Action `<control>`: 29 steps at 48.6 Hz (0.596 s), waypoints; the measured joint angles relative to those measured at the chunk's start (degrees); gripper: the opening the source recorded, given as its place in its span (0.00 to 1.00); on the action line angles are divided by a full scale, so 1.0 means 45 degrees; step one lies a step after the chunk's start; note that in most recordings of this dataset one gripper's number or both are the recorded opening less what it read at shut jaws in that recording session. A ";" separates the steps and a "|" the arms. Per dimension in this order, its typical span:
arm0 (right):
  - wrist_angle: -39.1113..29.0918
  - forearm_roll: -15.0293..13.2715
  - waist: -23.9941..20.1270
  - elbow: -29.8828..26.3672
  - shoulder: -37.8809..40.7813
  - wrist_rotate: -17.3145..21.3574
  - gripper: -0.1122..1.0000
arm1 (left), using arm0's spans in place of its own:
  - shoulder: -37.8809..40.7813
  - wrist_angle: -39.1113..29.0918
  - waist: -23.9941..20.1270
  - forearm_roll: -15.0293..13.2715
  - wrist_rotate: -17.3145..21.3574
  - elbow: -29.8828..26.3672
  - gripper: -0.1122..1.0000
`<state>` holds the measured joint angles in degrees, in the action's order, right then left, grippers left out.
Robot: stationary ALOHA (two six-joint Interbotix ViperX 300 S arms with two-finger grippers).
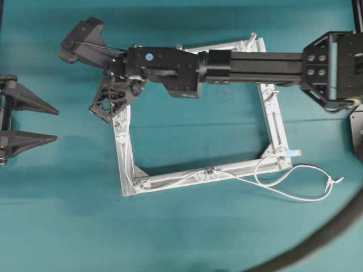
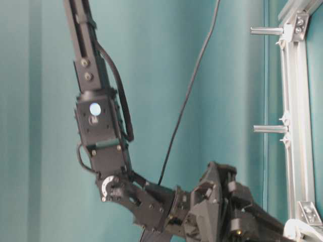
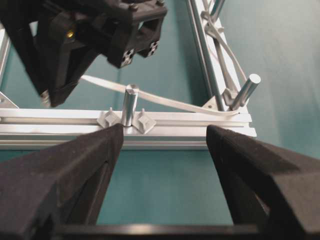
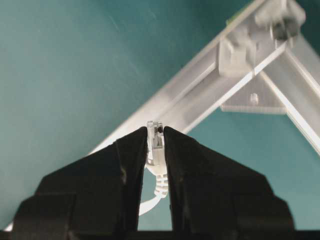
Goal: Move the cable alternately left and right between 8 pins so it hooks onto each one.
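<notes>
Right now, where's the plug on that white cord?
In the right wrist view, the plug sits pinched between the right gripper fingers, above the frame near a corner.

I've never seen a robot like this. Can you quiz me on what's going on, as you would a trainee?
1. True or false: the left end effector is shut on the cable.
2. What does the right end effector grip? A) the cable's plug B) a pin C) the dark hose
3. Fill in: the pins stand upright on a square silver ____.

Key: 1 false, its jaws stand wide open and hold nothing. 2 A. 3 frame.
</notes>
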<state>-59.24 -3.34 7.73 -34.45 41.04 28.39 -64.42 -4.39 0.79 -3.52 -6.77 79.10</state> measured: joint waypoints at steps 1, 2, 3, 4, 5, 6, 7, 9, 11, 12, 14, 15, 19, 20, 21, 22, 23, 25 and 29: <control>-0.0078 0.0039 0.0020 -0.0176 0.0059 -0.0137 0.22 | 0.0000 0.0020 0.0000 0.0000 0.0000 0.0000 0.80; -0.0137 0.0059 0.0039 -0.0332 0.0137 -0.0293 0.22 | 0.0000 0.0000 0.0000 0.0000 0.0000 0.0000 0.80; -0.0176 0.0098 0.0059 -0.0488 0.0195 -0.0488 0.22 | 0.0000 0.0000 0.0020 0.0000 0.0000 0.0000 0.80; -0.0234 0.0195 0.0078 -0.0625 0.0254 -0.0664 0.22 | 0.0000 0.0000 0.0000 0.0000 0.0000 -0.0020 0.80; -0.0273 0.0254 0.0098 -0.0762 0.0313 -0.0820 0.22 | 0.0000 0.0020 0.0000 0.0000 -0.0020 0.0000 0.80; -0.0312 0.0312 0.0098 -0.0859 0.0371 -0.0996 0.22 | 0.0000 0.0000 0.0000 0.0000 0.0000 -0.0020 0.80; -0.0352 0.0410 0.0117 -0.0996 0.0430 -0.1191 0.22 | 0.0000 0.0000 0.0000 0.0020 0.0000 -0.0020 0.80; -0.0469 0.0586 0.0137 -0.1211 0.0547 -0.1641 0.22 | 0.0000 0.0000 0.0000 0.0000 -0.0020 0.0000 0.80; -0.0547 0.0723 0.0117 -0.1387 0.0664 -0.2012 0.22 | 0.0000 0.0000 0.0020 0.0000 0.0000 0.0000 0.80; -0.0586 0.0762 0.0137 -0.1484 0.0703 -0.2168 0.22 | 0.0000 0.0000 0.0000 0.0000 -0.0020 0.0000 0.80; -0.0664 0.0859 0.0137 -0.1660 0.0840 -0.2539 0.22 | 0.0000 0.0000 0.0020 0.0020 0.0000 0.0000 0.80; -0.0684 0.0879 0.0137 -0.1777 0.0879 -0.2695 0.22 | 0.0000 0.0000 0.0000 0.0020 0.0000 0.0000 0.80; -0.0742 0.0957 0.0137 -0.2129 0.1094 -0.3242 0.22 | 0.0000 0.0020 0.0000 0.0000 0.0000 0.0000 0.80; -0.0742 0.0957 0.0137 -0.2207 0.1152 -0.3359 0.22 | 0.0000 0.0000 0.0000 0.0020 0.0000 0.0000 0.80; -0.0742 0.0957 0.0137 -0.2285 0.1191 -0.3457 0.22 | 0.0000 0.0000 0.0000 0.0020 -0.0020 0.0000 0.80; -0.0742 0.0957 0.0137 -0.2344 0.1230 -0.3555 0.22 | 0.0000 0.0000 0.0000 0.0000 -0.0020 0.0000 0.80; -0.0703 0.0957 0.0137 -0.2441 0.1289 -0.3633 0.22 | 0.0000 0.0000 0.0000 0.0020 0.0000 0.0000 0.80; -0.0605 0.0957 0.0137 -0.2578 0.1367 -0.3809 0.22 | 0.0000 0.0000 0.0000 0.0000 0.0000 -0.0020 0.80; -0.0215 0.0762 0.0176 -0.2793 0.1484 -0.3926 0.22 | 0.0000 0.0000 0.0000 0.0020 0.0000 0.0000 0.80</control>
<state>-60.21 0.09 8.53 -47.02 47.72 10.72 -64.42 -4.39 0.79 -3.43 -6.77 79.10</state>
